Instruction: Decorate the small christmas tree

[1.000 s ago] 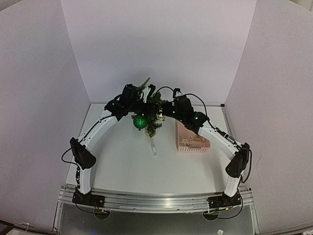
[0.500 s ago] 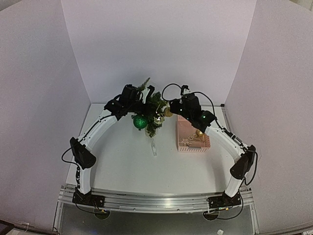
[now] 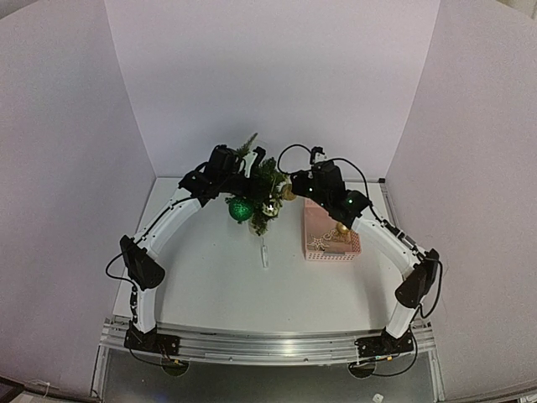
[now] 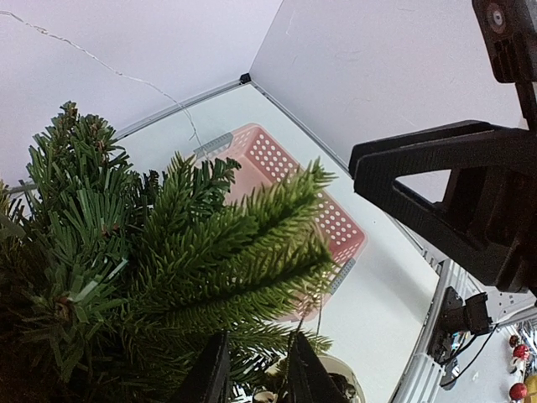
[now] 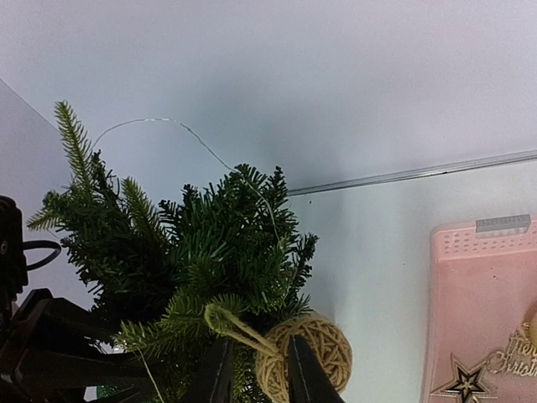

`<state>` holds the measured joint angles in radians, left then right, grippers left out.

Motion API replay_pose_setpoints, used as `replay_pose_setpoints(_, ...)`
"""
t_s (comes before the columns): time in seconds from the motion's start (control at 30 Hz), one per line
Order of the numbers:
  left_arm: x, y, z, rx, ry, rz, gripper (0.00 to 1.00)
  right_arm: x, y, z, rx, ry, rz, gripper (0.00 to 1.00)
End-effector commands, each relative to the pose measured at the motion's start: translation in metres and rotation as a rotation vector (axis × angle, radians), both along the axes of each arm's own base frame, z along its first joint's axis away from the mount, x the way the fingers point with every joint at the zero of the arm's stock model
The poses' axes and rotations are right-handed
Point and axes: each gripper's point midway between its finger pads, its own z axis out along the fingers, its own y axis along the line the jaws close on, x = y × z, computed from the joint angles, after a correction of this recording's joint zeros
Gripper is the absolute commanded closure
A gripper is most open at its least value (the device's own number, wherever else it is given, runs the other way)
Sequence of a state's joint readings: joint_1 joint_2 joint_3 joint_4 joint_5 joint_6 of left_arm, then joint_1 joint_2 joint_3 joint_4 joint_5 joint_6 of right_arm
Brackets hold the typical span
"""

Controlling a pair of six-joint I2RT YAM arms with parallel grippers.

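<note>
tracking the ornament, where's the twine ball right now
In the right wrist view the twine ball sits bottom centre between the right fingers, against the lower branches of the tree, with the pink basket to its right.

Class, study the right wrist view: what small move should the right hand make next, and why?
Probably ease the right hand forward so the loop of the twine ball settles over a branch of the small christmas tree. The hand grips the ball at the foliage edge, its loop lying against the outer needles.
</note>
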<state>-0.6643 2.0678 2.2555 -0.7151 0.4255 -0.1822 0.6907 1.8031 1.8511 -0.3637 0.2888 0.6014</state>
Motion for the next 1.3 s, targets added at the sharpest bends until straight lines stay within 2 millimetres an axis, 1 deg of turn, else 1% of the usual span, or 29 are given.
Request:
replay_pose_setpoints(0.0,-0.003,0.004,0.015,-0.014,-0.035,-0.009,0.73,-0.013,-0.009,0.032,0.026,-0.054,0.005,0.78)
replay_pose_setpoints(0.1,-0.008,0.009,0.026,-0.016,-0.059,-0.015,0.66,-0.017,-0.008,0.035,0.015,-0.064,0.031,0.77)
replay_pose_setpoints(0.23,-0.015,0.016,0.036,-0.006,-0.100,-0.023,0.55,-0.025,-0.007,0.036,-0.009,-0.076,0.081,0.73)
replay_pose_setpoints(0.33,-0.016,0.020,0.040,0.005,-0.124,-0.017,0.50,-0.032,-0.007,0.037,-0.022,-0.079,0.114,0.69)
replay_pose_setpoints(0.53,-0.022,0.024,0.048,0.005,-0.131,-0.022,0.48,-0.039,-0.014,0.029,-0.053,-0.062,0.113,0.67)
replay_pose_setpoints(0.73,-0.029,0.029,0.062,0.002,-0.161,-0.037,0.47,-0.038,-0.020,0.027,-0.085,-0.061,0.109,0.63)
replay_pose_setpoints(0.83,-0.037,0.034,0.077,-0.009,-0.193,-0.054,0.45,-0.032,-0.039,0.017,-0.118,-0.021,0.067,0.62)
replay_pose_setpoints(0.93,-0.047,0.044,0.096,-0.028,-0.221,-0.082,0.41,-0.026,-0.065,-0.005,-0.180,0.053,0.010,0.58)
replay_pose_setpoints(0.97,-0.049,0.050,0.101,-0.033,-0.225,-0.083,0.38,-0.026,-0.075,-0.016,-0.205,0.091,-0.004,0.55)
replay_pose_setpoints(1.07,-0.054,0.070,0.117,-0.051,-0.235,-0.077,0.27,-0.021,-0.103,-0.040,-0.231,0.171,-0.048,0.48)
replay_pose_setpoints(1.13,-0.054,0.085,0.122,-0.056,-0.232,-0.065,0.20,-0.017,-0.120,-0.053,-0.237,0.213,-0.076,0.45)
replay_pose_setpoints(1.17,-0.053,0.093,0.124,-0.055,-0.230,-0.056,0.17,-0.014,-0.132,-0.064,-0.243,0.247,-0.096,0.42)
replay_pose_setpoints(1.23,-0.050,0.107,0.128,-0.051,-0.229,-0.032,0.12,-0.007,-0.155,-0.081,-0.251,0.307,-0.143,0.32)
replay_pose_setpoints(1.27,-0.049,0.113,0.128,-0.046,-0.227,-0.018,0.10,-0.005,-0.164,-0.089,-0.265,0.335,-0.161,0.30)
